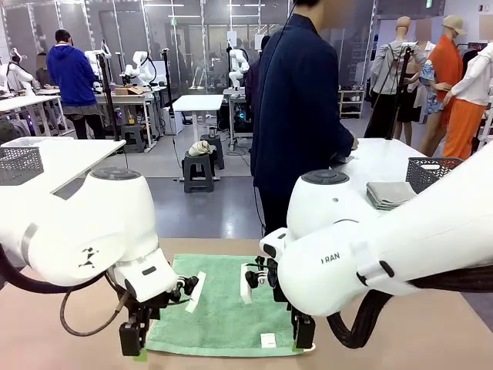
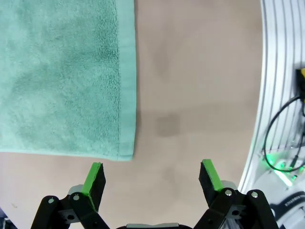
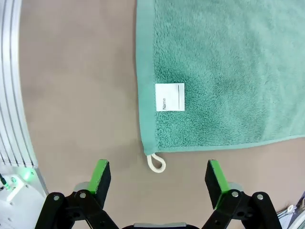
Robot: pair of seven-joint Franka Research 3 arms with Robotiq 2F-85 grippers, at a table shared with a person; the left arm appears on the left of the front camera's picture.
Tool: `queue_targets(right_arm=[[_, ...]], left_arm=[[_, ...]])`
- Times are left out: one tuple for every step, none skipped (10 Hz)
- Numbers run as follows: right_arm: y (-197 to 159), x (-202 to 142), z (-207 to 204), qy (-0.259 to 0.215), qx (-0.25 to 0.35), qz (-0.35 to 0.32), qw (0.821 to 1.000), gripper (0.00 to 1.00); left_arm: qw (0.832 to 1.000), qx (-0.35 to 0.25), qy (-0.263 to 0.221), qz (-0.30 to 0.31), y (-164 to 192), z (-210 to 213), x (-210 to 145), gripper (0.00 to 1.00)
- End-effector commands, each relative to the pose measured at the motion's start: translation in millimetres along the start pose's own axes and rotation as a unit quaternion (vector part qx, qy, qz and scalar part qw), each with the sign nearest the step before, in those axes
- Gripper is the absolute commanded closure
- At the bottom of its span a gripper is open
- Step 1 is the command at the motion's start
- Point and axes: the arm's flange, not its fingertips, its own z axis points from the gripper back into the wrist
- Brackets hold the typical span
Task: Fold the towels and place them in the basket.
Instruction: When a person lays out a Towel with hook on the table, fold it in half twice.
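Looking at this one, the desk (image 1: 31,331) has plenty of bare brown top around the work. The two white arms, left arm (image 1: 85,223) and right arm (image 1: 385,247), are big and hang close together over the near side, though. The green towel (image 1: 231,308) lies spread flat in the middle of the desk, not folded yet. What I take for the basket (image 1: 435,171) is a dark lattice one on a white table off to the far right, well apart from the towel.

The left tool (image 2: 151,167) is wide open, holding nothing, hovering just off one near corner of the towel. One finger is right by the corner and the other is over bare desk. The right tool (image 3: 158,164) is spread wide and empty too, just off the other near corner, the one with the white label (image 3: 169,97) and the little loop (image 3: 156,163).

What could go wrong, imo:
- Left side could close on nothing or only a sliver of hem, since the corner sits at the edge of its span.
- If one corner gets caught and the other doesn't, the fold goes skewed.
- The loop sits right between the right fingers, so it might get pinched instead of the cloth.
- Coming down too hard just jams the pads into the desk.

Room-wise, a ribbed metal rail (image 2: 279,95) runs close behind both tools with cables near it, so I'd back off carefully. Forward over the towel looks free, but the arms may crowd each other.
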Motion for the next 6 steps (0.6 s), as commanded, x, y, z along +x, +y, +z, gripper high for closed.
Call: queue_targets(right_arm=[[-4.5,1.4,-15.3,0.012,-0.01,-0.021,1.0,0.0],[-5.4,0.9,-20.7,0.021,-0.01,-0.031,0.999,0.0],[-5.3,1.0,-23.0,0.021,-0.008,-0.031,0.999,0.0],[-5.6,0.4,-24.5,0.018,-0.005,-0.035,0.999,0.0],[-6.3,-0.7,-25.2,0.022,0.001,-0.037,0.999,0.0],[-7.7,-0.3,-22.7,0.006,0.031,-0.013,0.999,0.0]], left_arm=[[1.0,0.026,-0.004,0.016,2.1,-14.7,0.7,0.0],[0.999,0.026,-0.007,0.023,4.5,-21.3,-0.8,0.0],[0.999,0.026,-0.008,0.026,5.8,-24.3,-2.0,0.0],[0.999,0.03,-0.01,0.027,6.9,-25.3,-3.5,0.0],[0.999,0.029,-0.01,0.029,8.2,-25.1,-5.1,0.0],[1.0,0.022,-0.008,0.014,7.2,-14.9,-6.9,0.0]])
